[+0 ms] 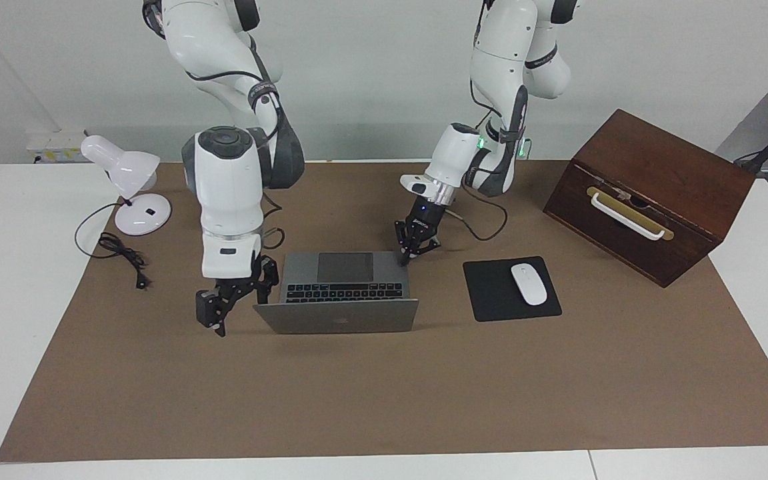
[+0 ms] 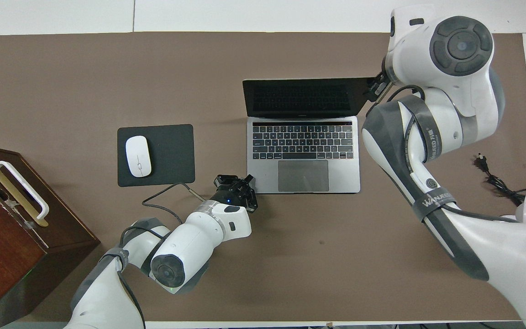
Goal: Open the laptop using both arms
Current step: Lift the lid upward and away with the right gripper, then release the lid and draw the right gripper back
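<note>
The silver-grey laptop point(image 1: 344, 273) lies open on the brown mat, its lid point(image 1: 337, 317) standing up with the dark logo on its back. In the overhead view its keys and trackpad point(image 2: 303, 176) show below the dark screen point(image 2: 304, 98). My left gripper point(image 1: 417, 252) is shut, and one fingertip point(image 1: 403, 260) rests on the corner of the laptop's base nearest the robots; it also shows in the overhead view point(image 2: 238, 185). My right gripper point(image 1: 237, 303) is open beside the lid's side edge, at the lid's upper corner in the overhead view point(image 2: 375, 89).
A black mouse pad point(image 1: 491, 293) with a white mouse point(image 1: 529, 284) lies beside the laptop toward the left arm's end. A brown wooden box point(image 1: 651, 193) with a white handle stands past it. A white desk lamp point(image 1: 132, 183) and its cable point(image 1: 121, 257) sit at the right arm's end.
</note>
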{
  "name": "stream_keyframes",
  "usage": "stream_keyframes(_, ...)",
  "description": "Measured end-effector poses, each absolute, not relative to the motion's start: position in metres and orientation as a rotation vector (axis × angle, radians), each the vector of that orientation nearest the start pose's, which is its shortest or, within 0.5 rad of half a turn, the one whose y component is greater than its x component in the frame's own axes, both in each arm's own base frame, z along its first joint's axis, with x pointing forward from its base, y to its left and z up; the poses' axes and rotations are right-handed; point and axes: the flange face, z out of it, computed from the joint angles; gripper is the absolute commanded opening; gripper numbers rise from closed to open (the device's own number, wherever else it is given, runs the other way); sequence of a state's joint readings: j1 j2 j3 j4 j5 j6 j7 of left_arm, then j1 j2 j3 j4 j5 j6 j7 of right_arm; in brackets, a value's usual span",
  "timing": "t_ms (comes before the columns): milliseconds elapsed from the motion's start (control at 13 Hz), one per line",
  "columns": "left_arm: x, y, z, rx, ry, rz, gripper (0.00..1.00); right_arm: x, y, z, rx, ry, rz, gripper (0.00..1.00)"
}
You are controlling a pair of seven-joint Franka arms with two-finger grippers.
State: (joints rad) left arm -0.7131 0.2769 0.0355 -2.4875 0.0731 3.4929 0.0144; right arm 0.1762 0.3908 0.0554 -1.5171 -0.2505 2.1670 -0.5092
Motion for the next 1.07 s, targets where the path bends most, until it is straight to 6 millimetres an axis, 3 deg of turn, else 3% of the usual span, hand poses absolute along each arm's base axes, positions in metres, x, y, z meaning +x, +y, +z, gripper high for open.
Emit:
stream_keyframes(690, 0.399, -0.336, 0.268, -2.987, 1.119, -1.148, 0.00, 0.627, 0.140, 0.552, -3.033, -1.247, -0.151, 1.00)
stream_keyframes(843, 0.400, -0.339, 0.274, -3.040, 1.039, -1.167, 0.00, 0.615, 0.137, 0.561, -3.030, -1.223, -0.089, 1.00)
stream_keyframes(1073, 0.403, -0.341, 0.295, -3.121, 0.903, -1.125, 0.00, 0.593, 0.132, 0.578, -3.056, -1.036, 0.010, 1.00)
